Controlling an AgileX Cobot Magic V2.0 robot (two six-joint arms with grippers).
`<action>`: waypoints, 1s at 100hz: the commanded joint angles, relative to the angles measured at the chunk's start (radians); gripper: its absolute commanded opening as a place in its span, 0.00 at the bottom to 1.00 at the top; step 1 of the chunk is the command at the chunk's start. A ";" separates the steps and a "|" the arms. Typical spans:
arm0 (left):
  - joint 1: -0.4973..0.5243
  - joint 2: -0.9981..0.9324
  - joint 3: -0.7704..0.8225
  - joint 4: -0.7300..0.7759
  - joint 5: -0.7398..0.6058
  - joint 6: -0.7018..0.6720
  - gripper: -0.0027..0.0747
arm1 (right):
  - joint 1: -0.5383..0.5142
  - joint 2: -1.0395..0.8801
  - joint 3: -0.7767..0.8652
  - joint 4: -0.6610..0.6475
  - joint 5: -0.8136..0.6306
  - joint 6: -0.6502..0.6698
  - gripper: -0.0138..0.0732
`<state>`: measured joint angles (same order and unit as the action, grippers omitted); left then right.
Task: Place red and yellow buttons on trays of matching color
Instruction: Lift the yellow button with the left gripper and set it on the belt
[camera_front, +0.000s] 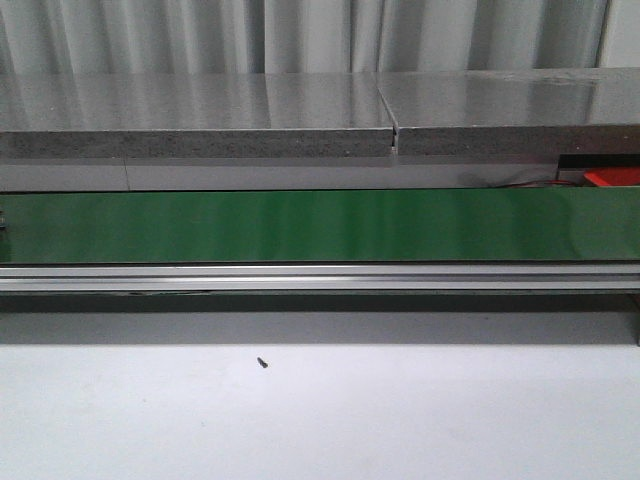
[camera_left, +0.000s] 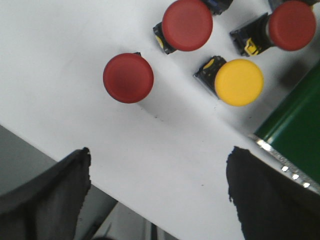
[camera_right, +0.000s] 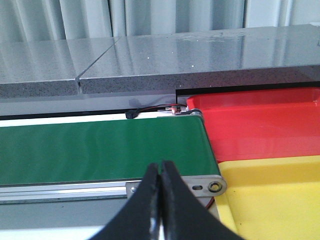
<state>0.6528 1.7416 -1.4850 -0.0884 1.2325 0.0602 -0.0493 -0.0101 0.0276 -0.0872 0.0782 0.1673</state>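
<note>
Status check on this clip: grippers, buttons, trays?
Left gripper open above buttons, empty. Right gripper shut, empty. Red tray, yellow tray bare.

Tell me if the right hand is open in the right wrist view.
No, the right hand is shut, its two black fingers pressed together with nothing between them, above the green conveyor belt.

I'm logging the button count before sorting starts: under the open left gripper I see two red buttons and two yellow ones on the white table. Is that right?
Not quite. The left wrist view shows three red buttons and only one yellow button. The rest holds: they sit on the white table, and the left gripper above them is open.
</note>
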 joint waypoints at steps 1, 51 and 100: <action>0.002 -0.009 -0.025 -0.009 0.019 0.099 0.71 | -0.001 -0.022 -0.015 -0.012 -0.078 0.000 0.08; 0.003 0.072 -0.026 0.057 -0.064 0.188 0.72 | -0.001 -0.022 -0.015 -0.012 -0.078 0.000 0.08; 0.003 0.191 -0.030 0.038 -0.225 0.188 0.71 | -0.001 -0.022 -0.015 -0.012 -0.078 0.000 0.08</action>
<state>0.6542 1.9666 -1.4869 -0.0329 1.0549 0.2471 -0.0493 -0.0101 0.0276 -0.0872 0.0782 0.1673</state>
